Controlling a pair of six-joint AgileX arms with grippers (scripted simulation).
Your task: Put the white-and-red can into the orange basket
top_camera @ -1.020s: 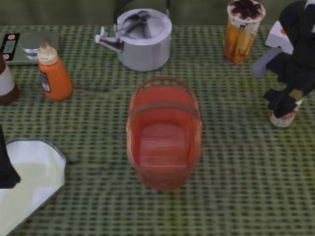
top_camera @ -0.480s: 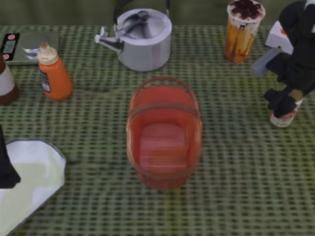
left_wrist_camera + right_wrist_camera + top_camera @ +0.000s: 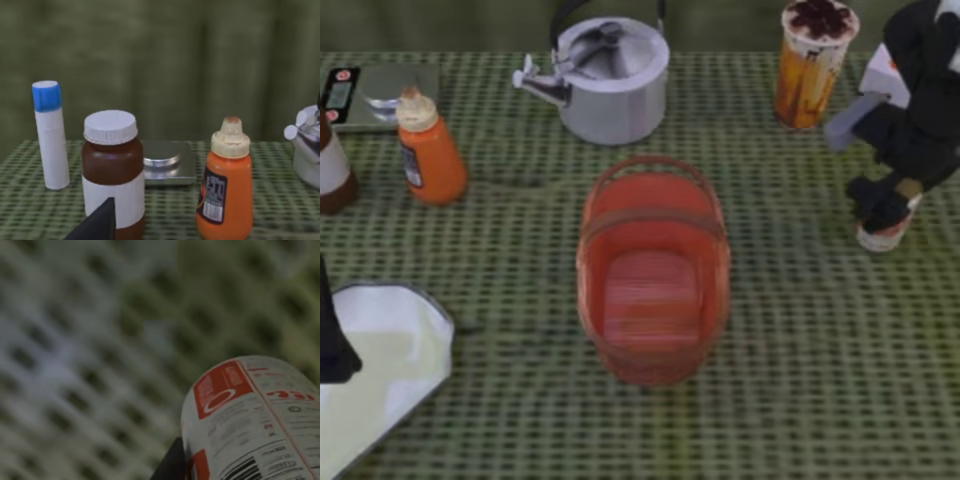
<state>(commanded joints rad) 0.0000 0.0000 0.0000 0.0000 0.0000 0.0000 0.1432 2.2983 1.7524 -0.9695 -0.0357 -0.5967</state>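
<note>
Green checked cloth over the whole surface (image 3: 800, 380). Largest on it: the orange basket (image 3: 653, 275), oval and woven, thin handle arched across, standing at the middle and holding nothing. Next, the grey kettle (image 3: 610, 80) behind it at the far edge, the orange cup (image 3: 812, 65) with dark topping far right, the orange squeeze bottle (image 3: 428, 148) at left. Smallest: the white-and-red can (image 3: 880, 232), upright at the right side of the surface, well apart from the basket.

Right pincer (image 3: 882, 200) directly over the can's top, black fingers down around its upper part; red label marks filling the right wrist view close in, so judged clamped on the can. Whether the can's base touches the cloth cannot be told.

Step in hand: the lift, right after the grasp. Next move calls for raising the can well above the basket rim and handle, carrying it leftward over the middle, then lowering beside the handle arch rather than onto it before letting go.

Left pincer (image 3: 335, 345) parked at the left edge; finger spread not readable.
</note>
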